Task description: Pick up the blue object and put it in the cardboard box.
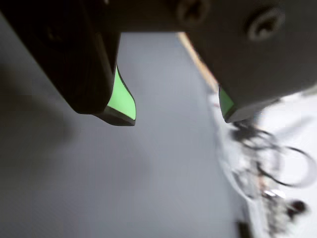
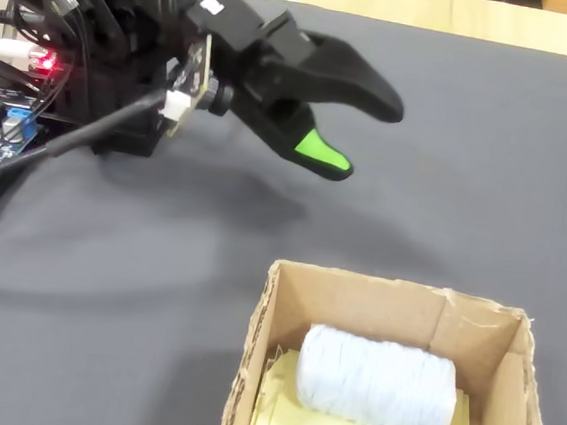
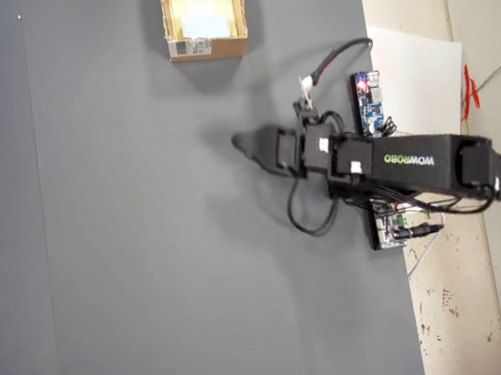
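The blue object (image 2: 376, 383) lies inside the cardboard box (image 2: 275, 302), well apart from the tool (image 2: 361, 135), so delivery appears complete. The tool hangs above bare table (image 2: 468, 170), its green-padded fingertips (image 1: 122, 96) spread moderately wide with nothing between them, presumably because the load is released.

The arm (image 3: 402, 166) is black plastic with yellow-green lettering on its upper link, and black cables (image 3: 309, 216) loop beside that lettering. Its gripper (image 2: 357, 129) has two black tapered fingers with bright green pads (image 1: 123, 96), and cross-head screws (image 1: 266, 22) sit above the pads.
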`<state>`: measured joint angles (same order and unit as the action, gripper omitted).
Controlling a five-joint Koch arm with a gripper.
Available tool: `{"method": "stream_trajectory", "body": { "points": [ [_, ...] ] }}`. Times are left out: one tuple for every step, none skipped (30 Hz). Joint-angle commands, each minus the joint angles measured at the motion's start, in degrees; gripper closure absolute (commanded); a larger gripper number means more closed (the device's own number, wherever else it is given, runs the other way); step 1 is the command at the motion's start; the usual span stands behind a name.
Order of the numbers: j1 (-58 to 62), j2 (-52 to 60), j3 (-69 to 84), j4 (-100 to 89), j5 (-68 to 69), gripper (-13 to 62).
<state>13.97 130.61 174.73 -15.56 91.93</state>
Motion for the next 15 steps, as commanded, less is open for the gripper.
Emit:
{"method": "stream_trajectory", "body": {
  "points": [
    [-1.9,4.7,-0.1,-6.1,1.9,15.7],
    [-2.5,4.8,0.8,-6.1,2.6,15.7],
    [-2.9,4.8,1.7,-6.2,3.0,15.7],
    [-3.2,4.8,3.2,-6.2,3.0,15.7],
    [-3.5,4.8,4.0,-6.1,2.9,15.7],
    [-4.2,4.8,4.0,-4.7,2.6,15.7],
    [-5.0,4.8,4.0,-2.5,2.6,15.7],
    [-5.0,4.9,4.0,-0.9,2.5,15.7],
    [-5.0,4.8,4.0,1.0,2.3,15.7],
    [-5.2,4.9,4.0,2.6,2.2,15.7],
    [-6.2,4.8,4.0,4.9,2.3,15.7],
    [-6.9,4.9,4.0,6.7,2.3,15.7],
    [-7.4,4.8,4.0,8.6,2.4,15.7],
    [-7.6,4.9,4.0,11.0,2.5,15.7],
    [-7.6,4.9,4.0,12.1,2.5,15.7]
  ]
}}
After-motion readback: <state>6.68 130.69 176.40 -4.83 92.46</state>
